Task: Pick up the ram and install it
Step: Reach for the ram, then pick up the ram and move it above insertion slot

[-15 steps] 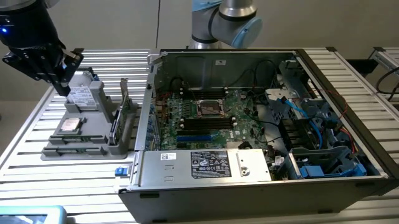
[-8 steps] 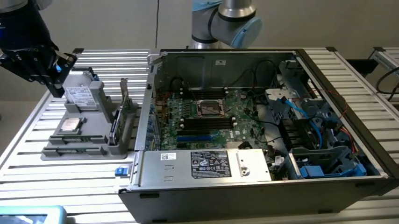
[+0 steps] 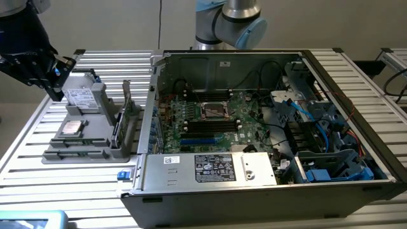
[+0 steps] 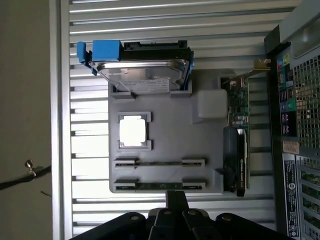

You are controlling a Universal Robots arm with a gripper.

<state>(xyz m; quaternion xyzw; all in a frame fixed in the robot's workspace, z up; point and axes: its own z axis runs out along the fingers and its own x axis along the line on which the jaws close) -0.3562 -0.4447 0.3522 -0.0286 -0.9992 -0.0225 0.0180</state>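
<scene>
Two ram sticks lie edge-up in slots of a grey holder (image 3: pixel 95 153) on the exterior view's left: one ram (image 4: pixel 160 186) near the holder's front edge, another (image 4: pixel 160 163) just behind it. In the exterior view they show as thin green strips (image 3: pixel 75 153). My gripper (image 3: pixel 56 93) hangs above the holder's far left end, beside the hard drive, well clear of the sticks. In the wrist view its fingers (image 4: pixel 176 200) are pressed together with nothing between them; the gripper is shut and empty.
The holder also carries a hard drive (image 4: pixel 145 70), a processor chip (image 4: pixel 133 131) and an upright expansion card (image 3: pixel 127 114). To the exterior view's right stands the open computer case (image 3: pixel 356 109), with the motherboard's black memory slots (image 3: pixel 210 126) beside the processor socket.
</scene>
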